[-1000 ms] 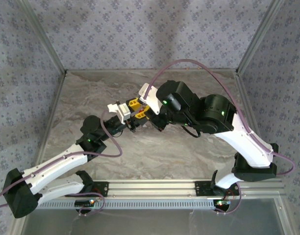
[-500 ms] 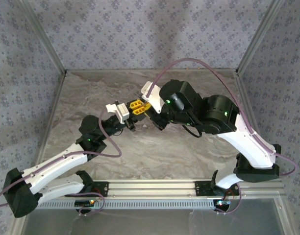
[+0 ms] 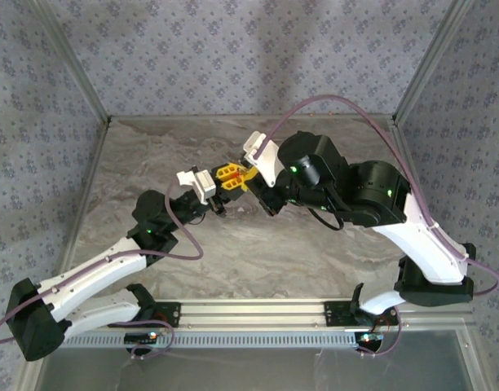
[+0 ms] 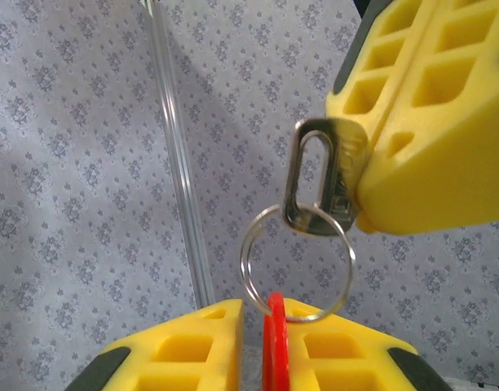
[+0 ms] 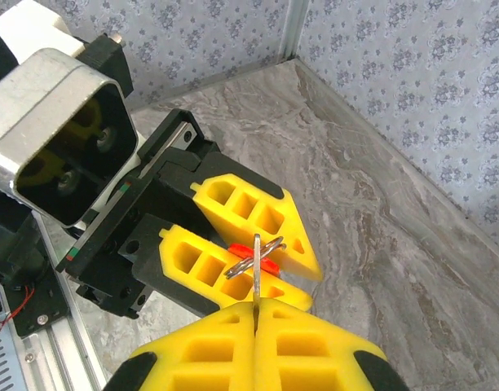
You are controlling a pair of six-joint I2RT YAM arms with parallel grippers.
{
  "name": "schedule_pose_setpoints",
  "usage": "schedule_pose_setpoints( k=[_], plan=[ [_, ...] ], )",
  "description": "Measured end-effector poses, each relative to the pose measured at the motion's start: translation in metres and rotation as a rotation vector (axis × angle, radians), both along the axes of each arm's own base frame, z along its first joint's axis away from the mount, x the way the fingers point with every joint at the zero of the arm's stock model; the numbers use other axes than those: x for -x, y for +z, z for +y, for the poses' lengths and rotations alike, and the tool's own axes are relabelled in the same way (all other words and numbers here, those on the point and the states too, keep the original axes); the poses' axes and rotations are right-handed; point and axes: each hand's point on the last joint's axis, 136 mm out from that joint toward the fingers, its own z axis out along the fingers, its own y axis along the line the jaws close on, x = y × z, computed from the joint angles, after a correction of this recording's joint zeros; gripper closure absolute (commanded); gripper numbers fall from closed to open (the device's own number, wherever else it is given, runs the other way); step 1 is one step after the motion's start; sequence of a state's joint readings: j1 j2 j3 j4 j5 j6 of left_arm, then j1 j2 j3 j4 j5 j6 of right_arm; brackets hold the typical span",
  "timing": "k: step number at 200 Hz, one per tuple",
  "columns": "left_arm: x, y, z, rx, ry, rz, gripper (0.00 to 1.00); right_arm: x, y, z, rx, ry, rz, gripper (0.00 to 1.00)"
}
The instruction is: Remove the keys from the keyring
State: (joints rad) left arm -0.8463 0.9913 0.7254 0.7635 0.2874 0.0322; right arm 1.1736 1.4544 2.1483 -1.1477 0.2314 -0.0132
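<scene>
Since a sec ago the right arm (image 3: 372, 195) has swung back a bit toward its own side, so the keyring (image 4: 243, 259) is pulled out in mid-air btwn the two grippers, over the middle of the table (image 3: 315, 244). Rn the left gripper (image 4: 271, 319) is part open round its red tag (image 4: 275, 352) and the right gripper (image 5: 255, 314) is pinched shut on the key (image 4: 339, 171). Key's still threaded on tho, so imo nothing's off yet, prob needs working round the coil, not just a tug.
</scene>
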Motion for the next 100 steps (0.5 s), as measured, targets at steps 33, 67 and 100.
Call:
schedule_pose_setpoints(
  k=[33, 67, 100],
  plan=[
    [-0.0002, 0.0002, 0.0003, 0.003, -0.003, 0.005, 0.66, 0.0015, -0.0043, 0.0015, 0.004, 0.007, 0.014, 1.0],
    [0.0006, 0.0017, 0.0004, 0.008, -0.006, 0.0, 0.68, 0.0015, -0.0049, 0.0018, 0.005, 0.007, 0.016, 1.0],
    [0.0, 0.0017, -0.0017, 0.014, -0.015, 0.002, 0.6, 0.0016, -0.0064, 0.0027, 0.003, 0.008, 0.024, 1.0]
  ],
)
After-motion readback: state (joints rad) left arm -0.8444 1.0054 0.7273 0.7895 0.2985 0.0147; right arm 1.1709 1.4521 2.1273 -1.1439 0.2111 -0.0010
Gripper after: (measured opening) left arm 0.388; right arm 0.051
